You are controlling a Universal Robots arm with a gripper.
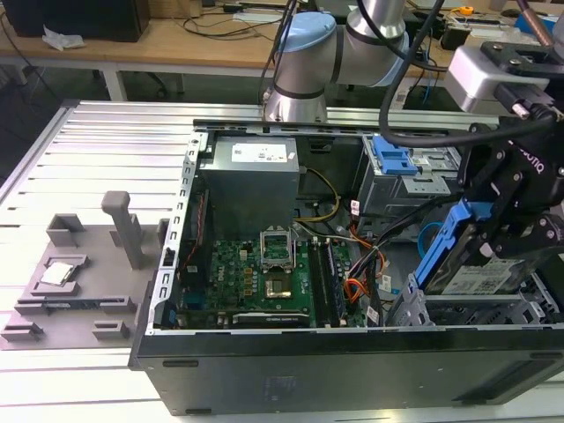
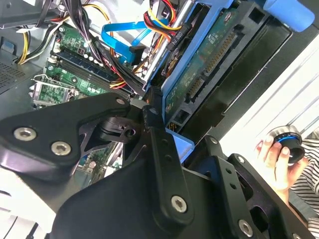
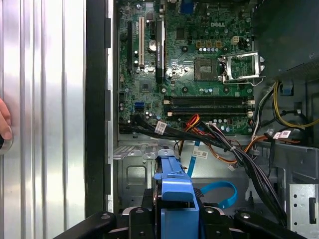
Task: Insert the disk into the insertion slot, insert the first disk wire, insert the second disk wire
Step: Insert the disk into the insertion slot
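Note:
The disk (image 1: 483,278), a flat drive in a bright blue carrier, hangs tilted over the case's corner at the exterior view's right. My gripper (image 1: 495,231) is part open around it. Both wrist views show the carrier's blue frame, the disk (image 2: 209,55) (image 3: 175,191) sitting between my black fingers (image 2: 152,117). Just under it lies the insertion slot (image 1: 463,310) (image 3: 130,172), a low silver perforated cage. The first disk wire (image 1: 357,286) (image 2: 160,15) (image 3: 192,122), red, orange and black, lies loose beside the motherboard. The second disk wire (image 1: 428,238) (image 2: 119,36) (image 3: 220,193), flat and light blue, loops near the cage.
The open computer case holds a green motherboard (image 1: 264,278), a grey power supply (image 1: 251,176) and a taller grey cage with a blue latch (image 1: 392,159). Thick black cables (image 3: 234,149) cross near the slot. A person's hand (image 2: 279,159) (image 3: 4,124) rests outside the case.

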